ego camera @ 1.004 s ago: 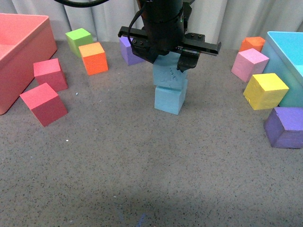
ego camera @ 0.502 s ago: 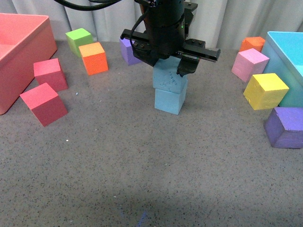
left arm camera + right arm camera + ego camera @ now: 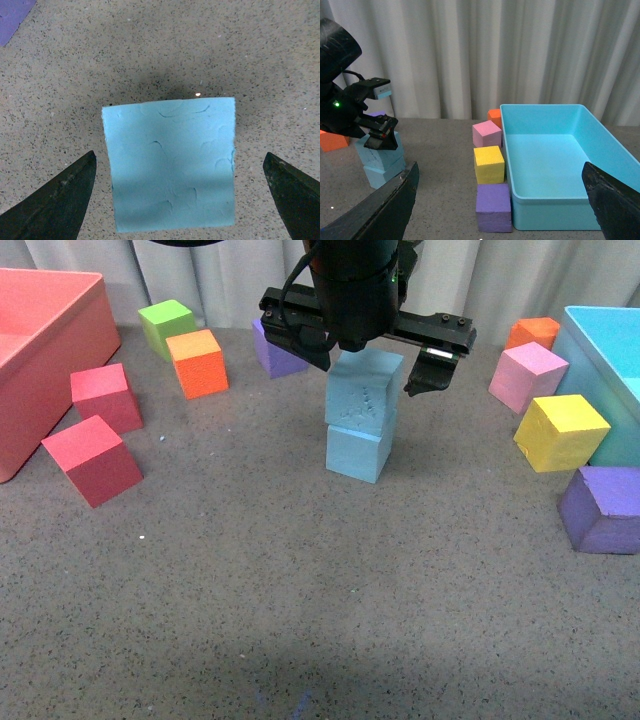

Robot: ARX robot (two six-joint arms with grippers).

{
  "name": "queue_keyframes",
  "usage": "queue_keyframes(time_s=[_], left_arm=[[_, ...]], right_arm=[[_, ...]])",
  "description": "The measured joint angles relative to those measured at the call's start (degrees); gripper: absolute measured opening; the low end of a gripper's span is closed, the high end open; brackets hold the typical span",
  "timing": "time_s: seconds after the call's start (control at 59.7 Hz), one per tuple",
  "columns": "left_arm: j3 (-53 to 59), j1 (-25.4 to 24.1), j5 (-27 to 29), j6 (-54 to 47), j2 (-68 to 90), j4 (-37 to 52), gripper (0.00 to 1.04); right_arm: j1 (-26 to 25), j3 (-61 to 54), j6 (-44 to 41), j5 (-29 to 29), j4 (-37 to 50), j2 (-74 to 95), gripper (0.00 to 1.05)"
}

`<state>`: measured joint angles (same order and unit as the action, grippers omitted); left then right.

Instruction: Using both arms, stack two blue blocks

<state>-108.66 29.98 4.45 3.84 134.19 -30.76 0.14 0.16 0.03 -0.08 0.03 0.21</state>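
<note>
At frame centre in the front view, the left gripper point(image 3: 368, 370), clamped a moment ago on the upper blue block point(image 3: 362, 392), now stands spread clear of it, leaving it seated on the lower blue block point(image 3: 358, 452), so stacking appears complete; the right gripper point(image 3: 500, 169) is spread, empty.

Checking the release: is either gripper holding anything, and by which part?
Nothing is held. The left gripper is open, its fingers clear of the upper blue block; the right gripper is open, empty.

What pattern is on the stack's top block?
Embossed curved marks on the sky-blue top block; clearest in the left wrist view.
</note>
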Motion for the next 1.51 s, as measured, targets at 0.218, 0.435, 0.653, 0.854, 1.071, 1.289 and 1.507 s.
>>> queue_keyframes(time_s=[0.218, 0.435, 0.653, 0.854, 1.071, 1.289, 1.507], left_arm=[[8.39, -1.14, -0.59, 2.71, -9.11, 6.34, 0.98], [50.07, -6.23, 18.03, -2.49, -25.31, 74.88, 0.57], [75.43, -13.44, 12.17, -2.82, -41.27, 91.27, 0.14], [87.03, -17.18, 7.52, -3.32, -50.10, 92.32, 0.04], [97.39, -21.73, 3.91, -3.37, -58.14, 94.86, 0.04], [102.57, -24.15, 1.18, -3.39, -68.65, 89.59, 0.04], [105.61, -28.70, -3.87, -3.41, -78.62, 82.42, 0.04]], right_arm=[[0.00, 0.00, 0.00, 0.00, 0.00, 0.00, 0.95], [0.00, 0.00, 0.00, 0.04, 0.00, 0.00, 0.95], [0.00, 0.00, 0.00, -0.02, 0.00, 0.00, 0.95], [0.00, 0.00, 0.00, 0.00, 0.00, 0.00, 0.95], [0.00, 0.00, 0.00, -0.02, 0.00, 0.00, 0.95], [0.00, 0.00, 0.00, 0.00, 0.00, 0.00, 0.95], [0.00, 0.00, 0.00, -0.02, 0.00, 0.00, 0.95]])
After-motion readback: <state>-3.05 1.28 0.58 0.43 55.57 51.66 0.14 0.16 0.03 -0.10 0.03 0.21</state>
